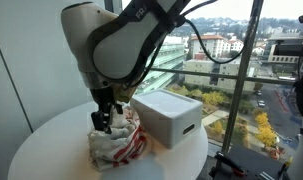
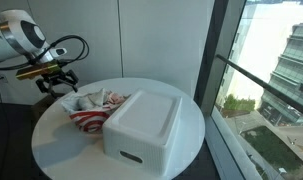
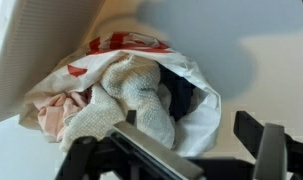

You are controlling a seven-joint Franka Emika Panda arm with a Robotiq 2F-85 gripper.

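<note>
1. Black two-fingered gripper [image 3: 169, 148]: fingers [image 3: 259, 140] blurred and cut off at the lower edge of the wrist view. Jaws stand wide apart with nothing between them.
2. Crumpled red-and-white plastic bag [image 3: 196, 70] lies mid-frame just beyond the jaws, mouth gaping. Cream knitted cloth [image 3: 131, 95] and pink cloth [image 3: 51, 118] bulge out. Dark item [image 3: 181, 95] deeper inside, not identifiable.
3. In the first exterior view the gripper [image 1: 104, 122] [image 2: 59, 82] seems to hang right at the bag [image 1: 119, 148] [image 2: 86, 118]; in the second it hangs clear of it, above and to the left. They do not touch.
4. White rectangular box [image 2: 141, 125] sits just beside the bag on the round white table [image 2: 61, 150].
</note>
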